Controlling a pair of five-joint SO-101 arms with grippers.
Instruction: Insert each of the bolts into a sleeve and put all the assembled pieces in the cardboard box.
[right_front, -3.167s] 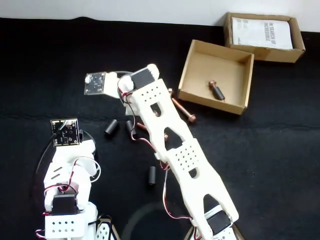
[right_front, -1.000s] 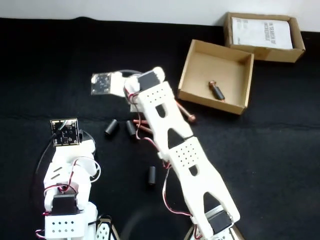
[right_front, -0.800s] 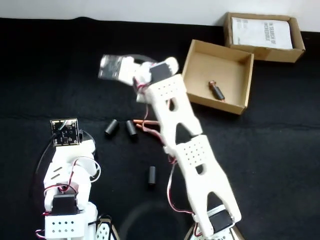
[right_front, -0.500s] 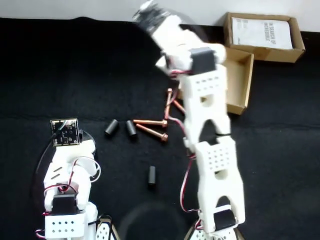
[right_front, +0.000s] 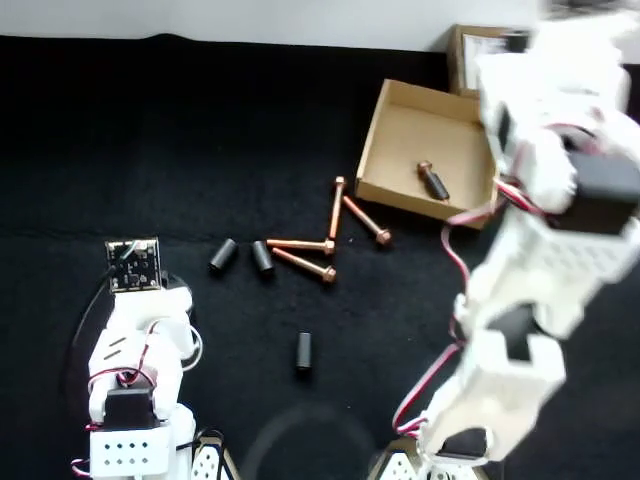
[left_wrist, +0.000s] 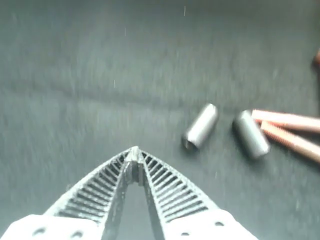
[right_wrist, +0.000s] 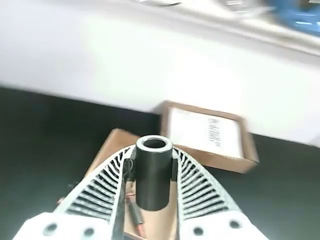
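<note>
**Black sleeve held in your right gripper, left gripper closed on nothing**

Your right gripper (right_wrist: 153, 152) has its jaws narrowed onto a black sleeve (right_wrist: 153, 175). The sleeve stands upright between them, with its open bore facing the wrist camera. Past the jaws lies the cardboard box (right_wrist: 111, 142), and beyond that a second box (right_wrist: 215, 159) with a printed sheet in it.

From above, your right arm (right_front: 560, 230) is raised at the right side of the table, crossing the right edge of the cardboard box (right_front: 400, 195). One assembled piece (right_front: 433, 181) lies on the box floor.

Your left gripper (left_wrist: 134, 152) has its jaws pressed together with nothing between them, low over the black cloth (left_wrist: 75, 75). Two loose sleeves (left_wrist: 201, 127), (left_wrist: 251, 134) lie ahead of it, and the farther one touches the tips of two copper bolts (left_wrist: 287, 120), (left_wrist: 295, 142).

From above, your left arm (right_front: 130, 345) sits at the lower left. Four bolts lie on the cloth between that pair of sleeves and the box. A third sleeve (right_front: 303, 352) lies alone, nearer the arm bases.
</note>
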